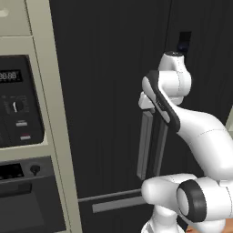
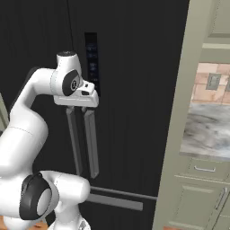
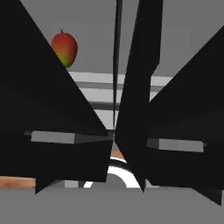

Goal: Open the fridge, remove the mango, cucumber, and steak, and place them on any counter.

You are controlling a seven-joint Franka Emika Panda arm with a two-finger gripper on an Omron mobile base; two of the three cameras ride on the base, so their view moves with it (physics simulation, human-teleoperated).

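Here, in the left base view, the fridge (image 1: 109,91) stands shut, its black doors flush, and the arm reaches forward so that the gripper (image 1: 146,105) sits at the top of the two grey bar handles (image 1: 144,145). That placement makes sense: a door must be pulled before any food can come out. Beside the fridge is the black oven (image 1: 20,113) in beige cabinetry, which plays no part.

In the right base view the hand presses close above the same handles (image 2: 91,143), wrist turned so the fingers point down toward the handle tops. Whether the claw is spread or pinching a bar cannot be told from here, as the hand's white body hides the tips. The counter (image 2: 209,130), marbled and waiting to the right past the beige panel, is where the food should end up.

In the hand view the camera seems to clip through the door: black wedges cross the picture and the mango (image 3: 64,48) shows on a light grey shelf inside, up and left. Cucumber and steak cannot be made out. The claw's state cannot be told here either.
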